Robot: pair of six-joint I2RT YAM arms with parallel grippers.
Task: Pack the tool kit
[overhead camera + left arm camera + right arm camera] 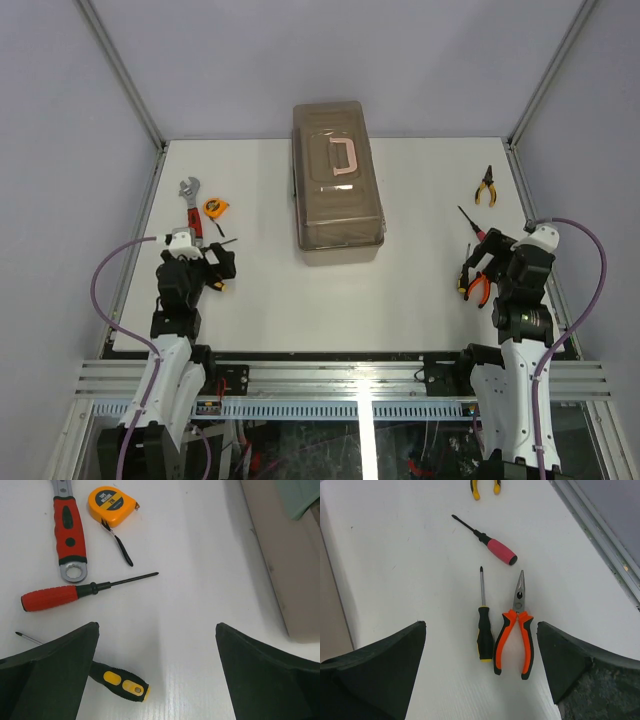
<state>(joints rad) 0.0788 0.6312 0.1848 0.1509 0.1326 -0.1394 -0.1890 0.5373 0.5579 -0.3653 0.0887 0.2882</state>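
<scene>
A closed translucent grey toolbox (338, 182) with a pink handle stands at the table's back middle. My left gripper (156, 630) is open and empty above the table. Ahead of it lie a red-handled wrench (68, 529), an orange tape measure (111, 503), a red-handled screwdriver (60, 596) and a black-and-yellow screwdriver (119, 681). My right gripper (481, 627) is open and empty. A black-and-yellow screwdriver (484, 630) and orange long-nose pliers (516, 635) lie on the table well below its fingers. A pink-handled screwdriver (495, 549) lies beyond them. Yellow-handled pliers (486, 186) lie at the far right.
The toolbox's side wall (280, 555) is at the right in the left wrist view. A metal frame rail (600, 535) runs along the table's right edge. Grey walls enclose the back and both sides.
</scene>
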